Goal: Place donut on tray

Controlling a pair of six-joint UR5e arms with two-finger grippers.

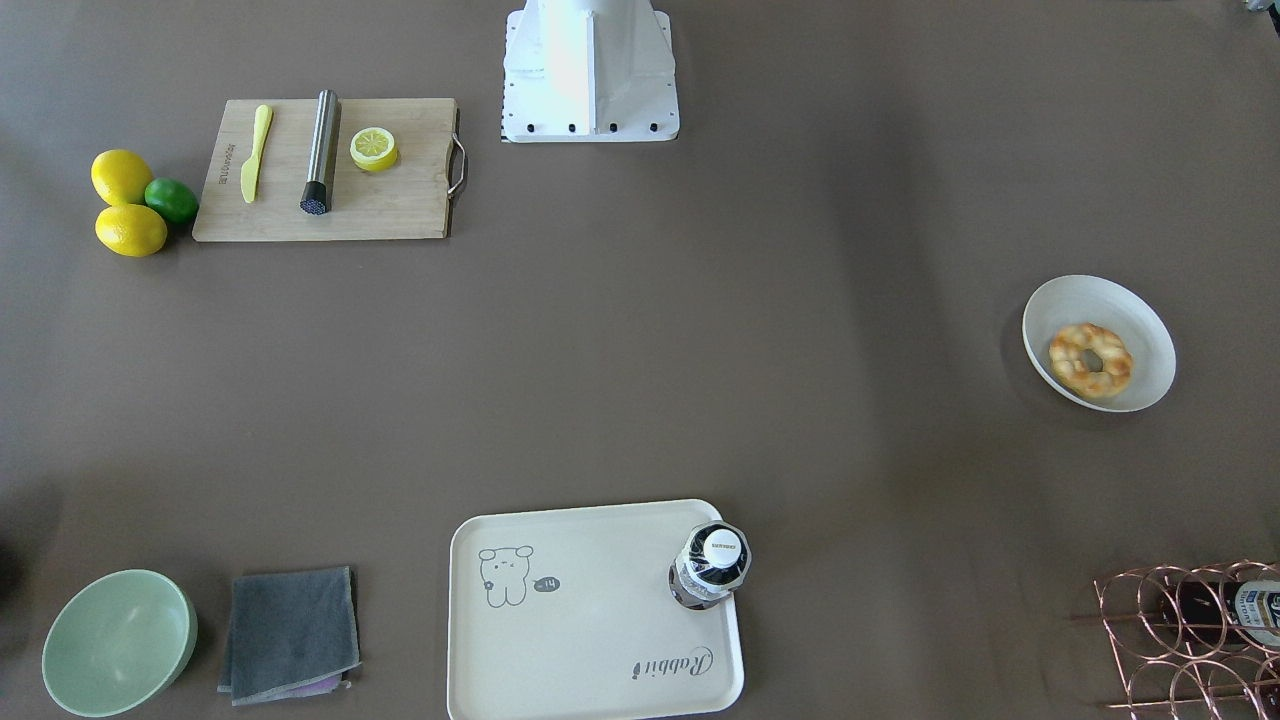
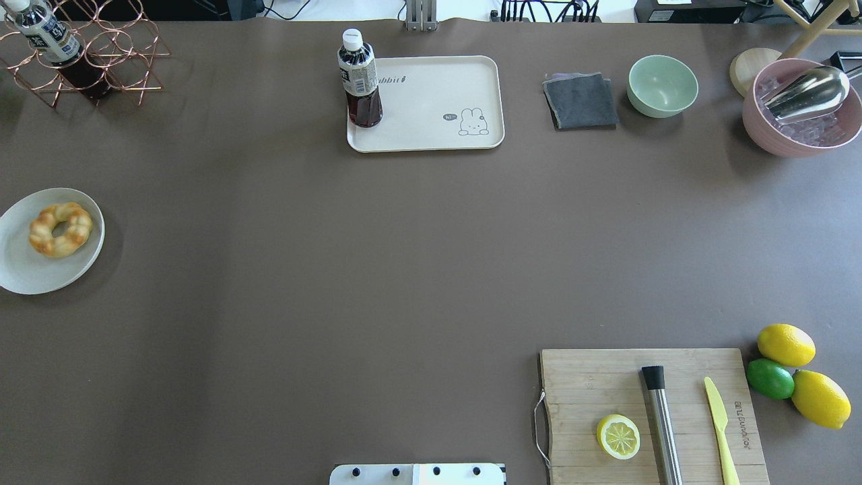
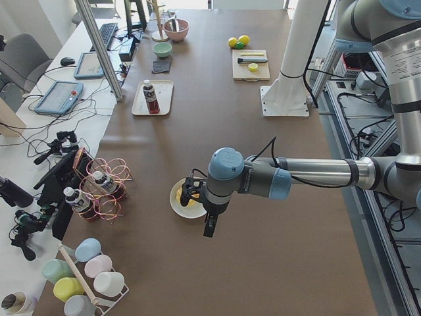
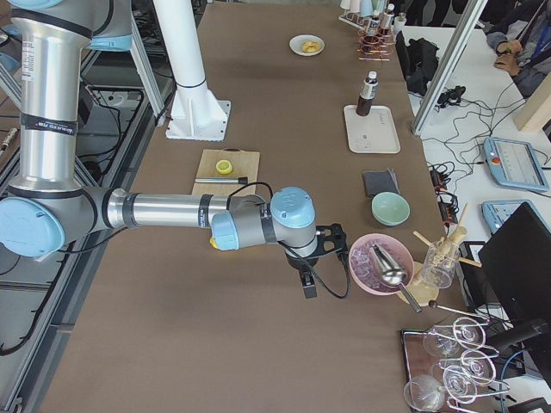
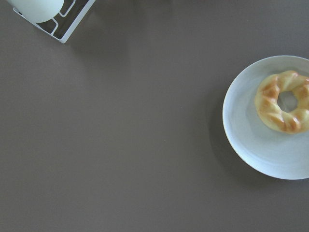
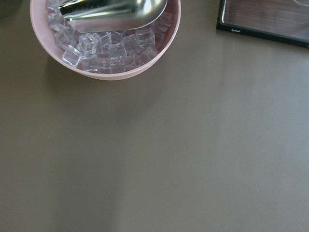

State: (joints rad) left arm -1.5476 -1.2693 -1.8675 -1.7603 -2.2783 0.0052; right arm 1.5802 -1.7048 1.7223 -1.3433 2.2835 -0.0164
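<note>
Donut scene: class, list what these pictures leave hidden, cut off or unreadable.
- Left gripper: exterior left only; open or shut unclear.
- Right gripper: exterior right only; same.
- Donut: left wrist view, right edge clips it.
- Bottle label: overhead, too small.

- Front-facing view: high, across the table (image 1: 640,350) from the robot base (image 1: 590,80), looking steeply down.
- Overhead view: behind the robot, looking forward and down; shares the tray (image 2: 431,101), cutting board (image 2: 586,380) and dish (image 2: 27,273) with the front view, turned end for end.
- Side views: at the table's two ends, looking along it from farther off.
- Left wrist view: close, straight down on dish and donut (image 5: 268,104).
- Right wrist view: close, straight down beside the pink bowl (image 6: 116,74) of ice.
</note>
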